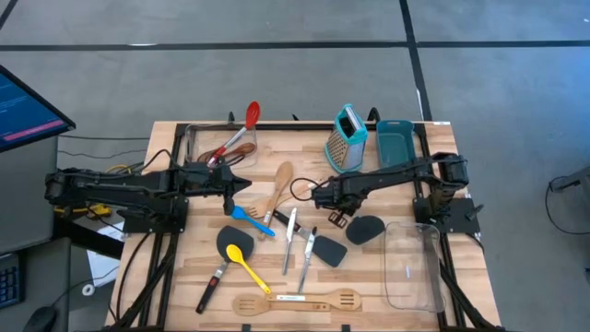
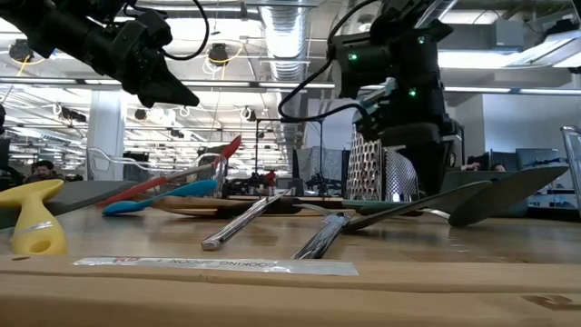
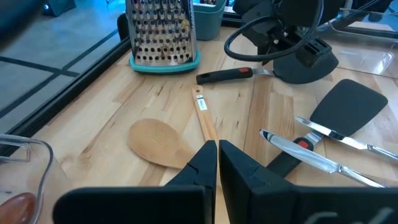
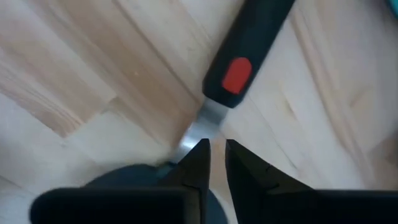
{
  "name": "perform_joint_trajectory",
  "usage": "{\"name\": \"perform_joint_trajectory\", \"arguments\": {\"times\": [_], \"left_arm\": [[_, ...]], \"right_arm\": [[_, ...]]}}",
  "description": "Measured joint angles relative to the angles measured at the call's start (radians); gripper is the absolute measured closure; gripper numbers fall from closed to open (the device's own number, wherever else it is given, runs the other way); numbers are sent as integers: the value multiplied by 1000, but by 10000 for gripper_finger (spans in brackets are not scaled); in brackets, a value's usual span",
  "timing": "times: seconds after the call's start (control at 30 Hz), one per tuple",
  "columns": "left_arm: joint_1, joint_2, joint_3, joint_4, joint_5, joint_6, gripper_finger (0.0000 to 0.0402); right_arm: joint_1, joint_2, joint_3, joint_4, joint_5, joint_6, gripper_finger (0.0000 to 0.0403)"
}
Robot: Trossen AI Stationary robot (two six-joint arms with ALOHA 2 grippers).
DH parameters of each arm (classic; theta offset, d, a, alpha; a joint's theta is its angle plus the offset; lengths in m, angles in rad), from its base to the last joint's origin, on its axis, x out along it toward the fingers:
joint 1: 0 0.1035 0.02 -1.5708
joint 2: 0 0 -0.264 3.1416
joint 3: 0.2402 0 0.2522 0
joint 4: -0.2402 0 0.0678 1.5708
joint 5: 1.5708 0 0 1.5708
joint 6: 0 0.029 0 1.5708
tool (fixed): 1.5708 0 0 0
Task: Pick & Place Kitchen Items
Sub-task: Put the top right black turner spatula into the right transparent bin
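Kitchen items lie scattered on the wooden table. Near the middle, a black-handled spatula with a red spot lies flat. My right gripper points down over its metal neck, fingers drawn close together; it also shows in the high view. My left gripper hangs shut and empty above the wooden spoon, left of centre. The teal box grater stands upright at the far side. My right gripper comes from above, fingers pointing down, and closes on the spatula's metal neck between the handle and the black blade. One fingertip covers the place of contact. The spatula lies flat on the table.
A teal bin stands beside the grater. One clear container sits at the right edge; another at the far left holds a red spoon. Metal cutlery, a yellow spoon and a wooden slotted spatula lie nearer.
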Motion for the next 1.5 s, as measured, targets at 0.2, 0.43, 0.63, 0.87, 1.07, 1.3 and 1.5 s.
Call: {"name": "perform_joint_trajectory", "arguments": {"times": [0.2, 0.43, 0.63, 0.87, 1.07, 1.3, 1.5], "left_arm": [[0, 0, 0, -1, 1, 0, 399], [0, 0, 0, 5, 2, 0, 399], [0, 0, 0, 30, -12, 0, 399], [0, 0, 0, 31, -13, -2, 399], [0, 0, 0, 30, -13, -1, 399], [0, 0, 0, 31, -16, -1, 399], [0, 0, 0, 30, -16, -2, 399]], "right_arm": [[26, -52, -62, -27, 39, 8, 397], [40, -298, -279, 200, 25, 218, 397], [31, -333, -269, 295, 8, 278, 402], [-37, -200, -219, 288, -43, 264, 402], [-47, -193, -186, 270, -77, 246, 401], [-48, -206, -179, 221, -108, 252, 370], [-51, -194, -180, 218, -123, 255, 293]]}}
